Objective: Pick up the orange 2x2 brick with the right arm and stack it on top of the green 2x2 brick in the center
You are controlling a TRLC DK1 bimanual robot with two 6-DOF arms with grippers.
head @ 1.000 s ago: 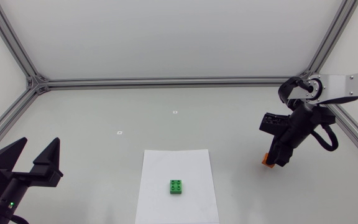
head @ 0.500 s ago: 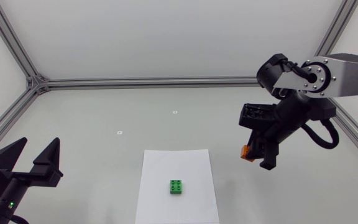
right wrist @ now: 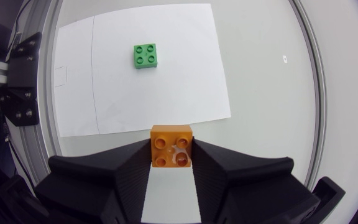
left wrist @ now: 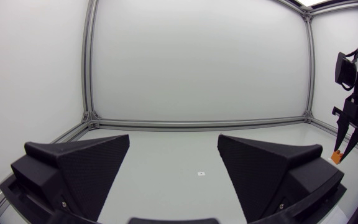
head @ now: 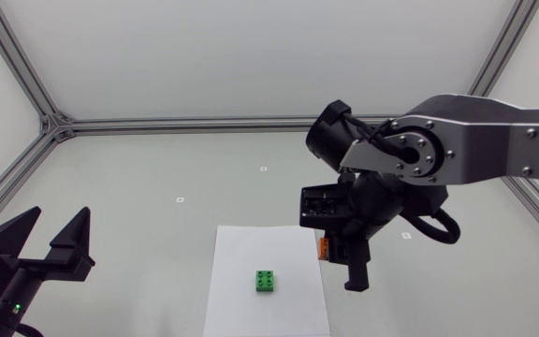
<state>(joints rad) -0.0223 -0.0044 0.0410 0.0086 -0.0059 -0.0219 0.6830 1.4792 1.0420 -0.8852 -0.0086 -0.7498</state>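
One orange brick (head: 325,248), centre-right | likely light, stiff, slick | right gripper (right wrist: 171,152) clamped on its flat sides | left gripper (left wrist: 174,144) apart

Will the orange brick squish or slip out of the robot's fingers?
Probably not squish: the orange brick shows square edges in the right gripper, so it looks hard. It seems light, being small beside the fingers. Its smooth sides might slip, though the flat fingers press both sides.

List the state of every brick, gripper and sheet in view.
orange brick: gripped from two sides, studs up, held aloft.
green brick: on the paper sheet, studs up, nothing on it.
right gripper: shut on the orange brick.
left gripper: open, empty.
paper sheet: lying flat.
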